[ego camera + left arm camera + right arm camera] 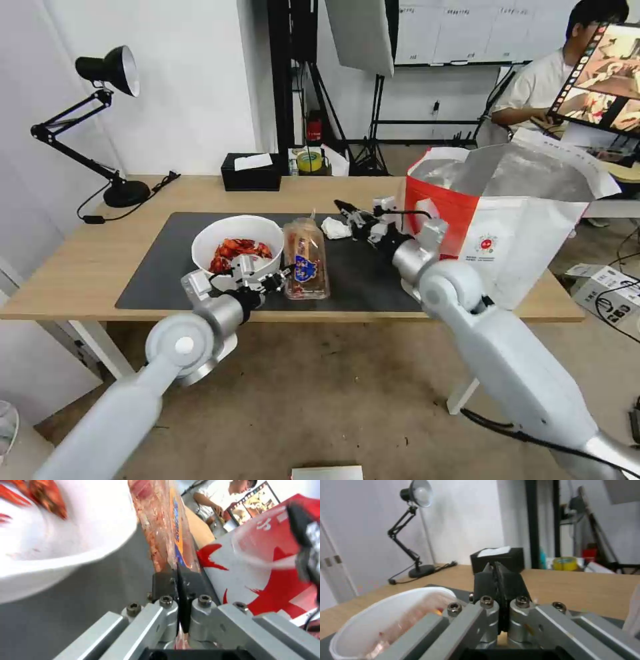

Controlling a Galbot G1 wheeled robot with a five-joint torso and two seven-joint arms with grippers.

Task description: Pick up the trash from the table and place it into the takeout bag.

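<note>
Left gripper (283, 275) jaws pinched on the corner of the clear tray (306, 259), centre frame, tray held up off the mat beside the bowl (237, 248). Right gripper (352, 215) jaws closed, empty, next to the tissue (335, 228). Nothing visibly bagged; bag (507, 220) stands open at right of the bench (80, 267). I'd call it early.

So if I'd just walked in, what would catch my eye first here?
Probably the big red-and-white takeout bag standing open at the right end of the table, foil lining showing. Next, the white bowl of red crayfish shells on the dark mat, with a clear plastic tray beside it. The left gripper is shut at the tray's near corner; the right gripper, shut, points toward a crumpled tissue.
</note>
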